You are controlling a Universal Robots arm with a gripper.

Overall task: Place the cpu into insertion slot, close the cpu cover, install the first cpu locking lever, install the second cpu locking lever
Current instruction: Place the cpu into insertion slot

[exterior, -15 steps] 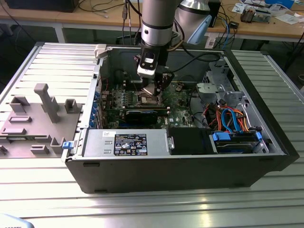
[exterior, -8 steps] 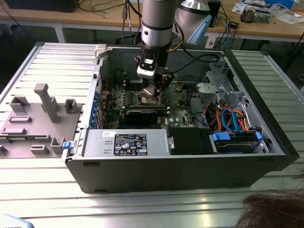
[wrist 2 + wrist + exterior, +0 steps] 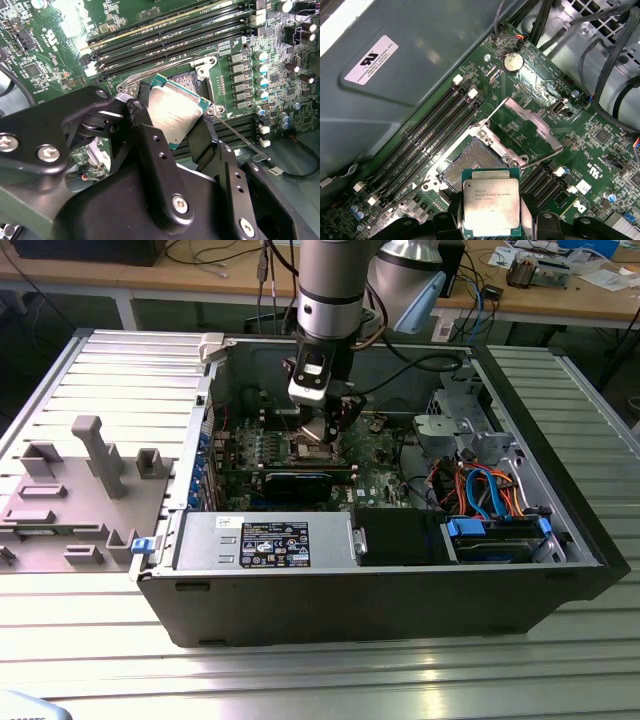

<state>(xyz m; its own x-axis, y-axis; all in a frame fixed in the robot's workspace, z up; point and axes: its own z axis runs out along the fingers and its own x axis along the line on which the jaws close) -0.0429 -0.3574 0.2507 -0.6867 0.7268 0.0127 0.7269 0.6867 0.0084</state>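
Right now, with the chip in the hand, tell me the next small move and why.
Probably ease the chip down toward the open socket: the hand grips it by two edges, it is not seated, and the cover is swung open.

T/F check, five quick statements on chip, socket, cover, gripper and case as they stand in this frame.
1. The gripper grips the square silver-topped cpu. True.
2. The cpu is seated in the square metal-rimmed insertion slot. False: it is held in the gripper and the slot's centre lies uncovered.
3. The thin silvery cpu cover is shut over the slot. False: it is swung open.
4. A round silver coin battery sits on the green board. True.
5. The dark computer case rests on carpet. False: on a ribbed metal table.
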